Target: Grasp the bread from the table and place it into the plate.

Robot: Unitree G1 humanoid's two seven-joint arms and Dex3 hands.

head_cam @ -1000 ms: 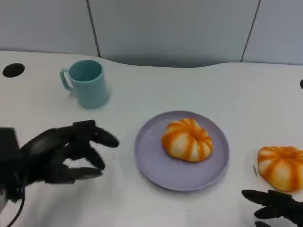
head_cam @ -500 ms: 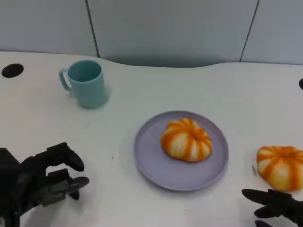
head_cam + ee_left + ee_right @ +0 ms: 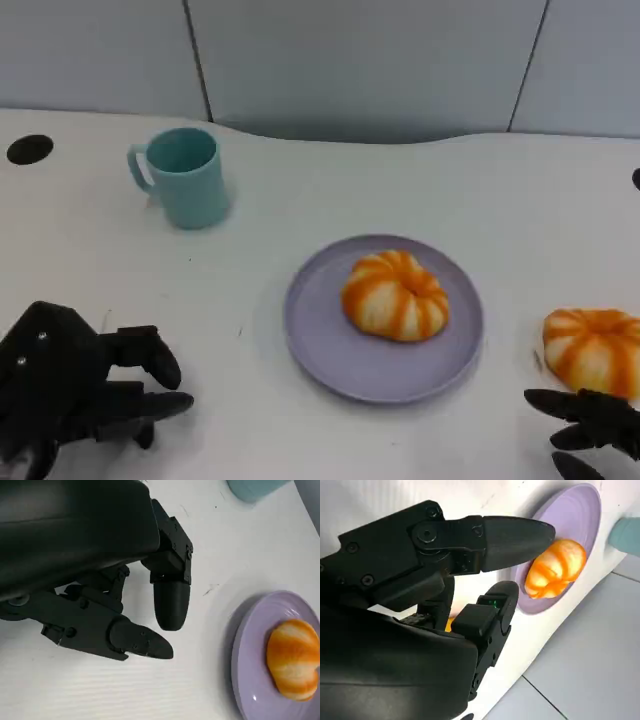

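An orange-and-white striped bread (image 3: 396, 295) lies on the lilac plate (image 3: 320, 345) at the table's middle; the same bread (image 3: 294, 658) and plate (image 3: 250, 680) show in the left wrist view, and the bread (image 3: 554, 568) on the plate (image 3: 580, 515) shows in the right wrist view. A second striped bread (image 3: 594, 352) sits on the table right of the plate. My left hand (image 3: 70, 385) hovers low at the front left, fingers (image 3: 170, 600) nearly closed, holding nothing. My right hand (image 3: 590, 430) lies just in front of the second bread, fingers (image 3: 512, 535) spread and empty.
A teal mug (image 3: 183, 177) stands at the back left, its base seen as the mug (image 3: 255, 487) in the left wrist view. A dark round hole (image 3: 28, 149) marks the table's far left. The white table's back edge meets a grey panelled wall.
My left hand has drawn back from near the plate toward the front left corner. My right hand has shifted slightly right. Both breads, plate and mug stay put.
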